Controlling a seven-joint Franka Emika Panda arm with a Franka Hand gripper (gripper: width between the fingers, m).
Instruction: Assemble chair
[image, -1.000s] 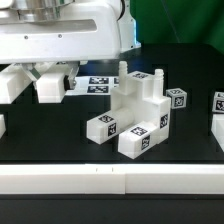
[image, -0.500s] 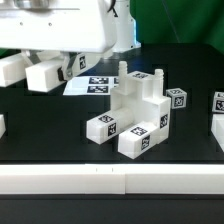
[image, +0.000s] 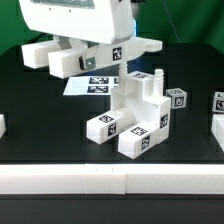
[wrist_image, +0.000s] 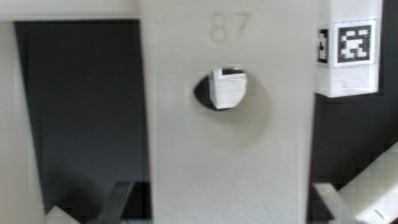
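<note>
Chair's glossy white H-shaped plastic frame (image: 62, 60) hanging above black table (image: 40, 140), long axis lying level across exterior view, left to right, tagged face pointing at camera. Two-finger gripper (wrist_image: 222, 203) clamping about a third open on one of its long side bars. White blocky stepped structure (image: 140, 105) standing lower, toward exterior view's right.

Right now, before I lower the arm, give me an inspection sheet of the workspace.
Surface: black table, white rail along its front.
Job's things: frame held above the table; assembly standing at centre; two small tagged blocks on the exterior view's right.
Clutter: marker board lying flat behind the assembly.
Grippers: fingers clamped on the frame.
Cables: black cable behind the gripper.
Surroundings: green backdrop, nothing else seen.
</note>
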